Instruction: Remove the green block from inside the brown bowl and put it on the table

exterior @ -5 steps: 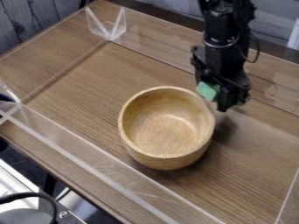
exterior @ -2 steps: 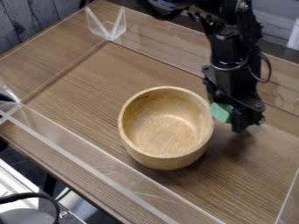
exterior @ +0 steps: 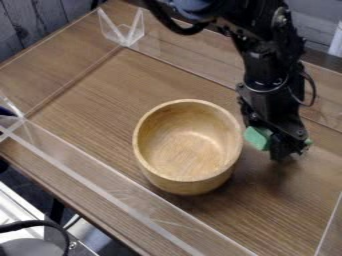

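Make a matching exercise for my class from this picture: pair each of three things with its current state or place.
Things:
1. green block
2. brown bowl
3. gripper

States:
A. empty, standing on the table
B. shut, pointing steeply down beside the bowl
C. held in the jaws, outside the bowl

Pairs: 1-C, 2-A, 3-B

Smooth, grained wooden bowl [exterior: 187, 148] on a wood-grain table [exterior: 94, 95]; matte green block [exterior: 254, 138]; glossy clear walls [exterior: 127, 28].
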